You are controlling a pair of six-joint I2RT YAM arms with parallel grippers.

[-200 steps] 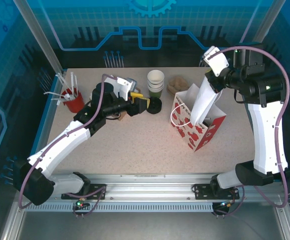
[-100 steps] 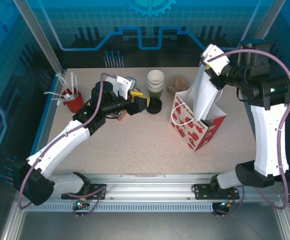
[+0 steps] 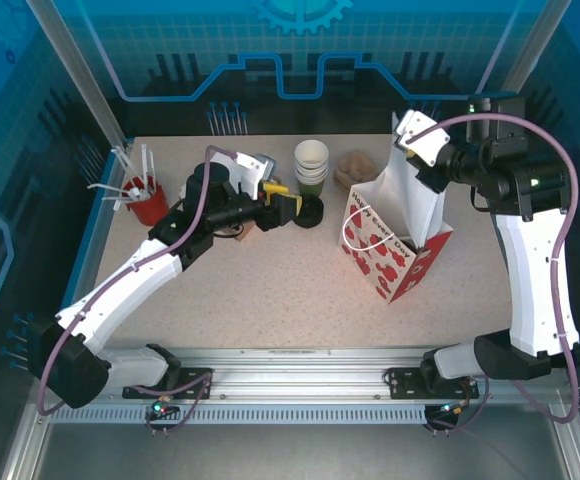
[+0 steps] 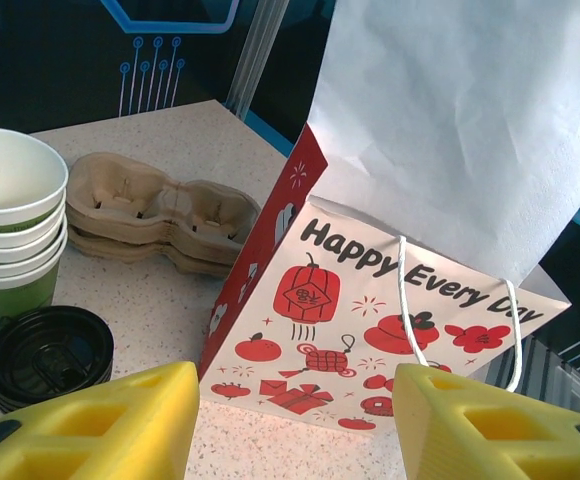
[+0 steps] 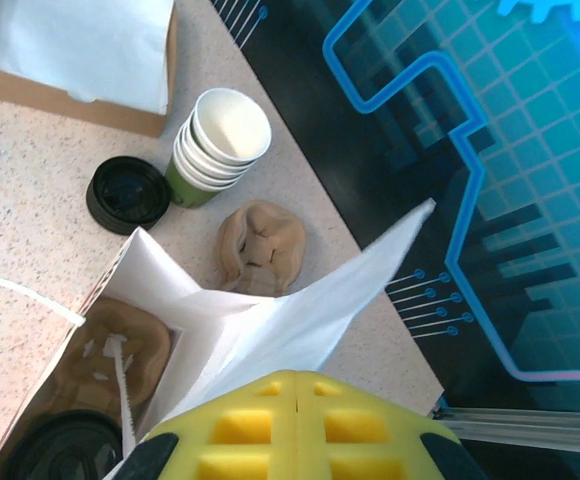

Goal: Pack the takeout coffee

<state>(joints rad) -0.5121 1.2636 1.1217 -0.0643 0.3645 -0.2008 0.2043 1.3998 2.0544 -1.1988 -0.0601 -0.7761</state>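
Red "Happy Every Day" gift bag

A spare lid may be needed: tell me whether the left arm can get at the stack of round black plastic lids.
Probably yes: the open left pincer hangs well above the stack of round black plastic lids, with nothing between them.
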